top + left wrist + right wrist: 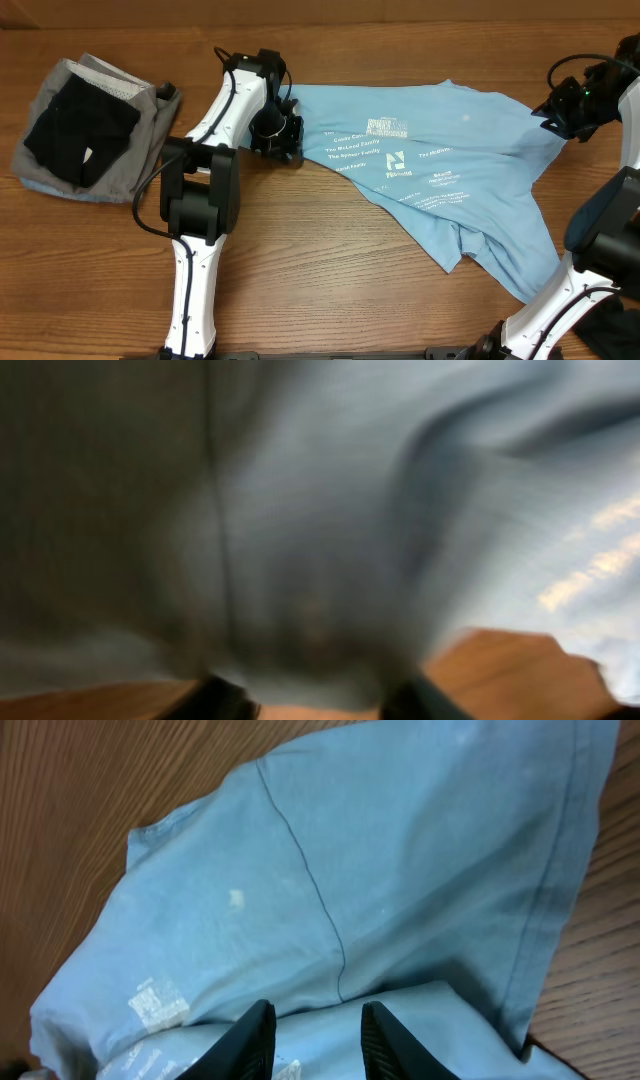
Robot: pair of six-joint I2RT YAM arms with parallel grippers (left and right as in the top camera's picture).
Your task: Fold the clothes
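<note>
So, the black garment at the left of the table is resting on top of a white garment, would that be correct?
Not quite: the black garment at the left of the table is resting on top of a grey garment, not a white one; the overhead view shows it.

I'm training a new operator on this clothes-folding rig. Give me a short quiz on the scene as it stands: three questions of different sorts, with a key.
1. Multiple choice: in the overhead view, where does the pile of grey and black garments lie? A: at the left of the picture. B: in the middle. C: at the right.
2. Fill in: the lettering on the light-blue T-shirt is ____.
3. True or false: the T-shirt lies folded in a neat square.

Key: 1 A; 2 white; 3 false, it lies spread out and rumpled.
</note>
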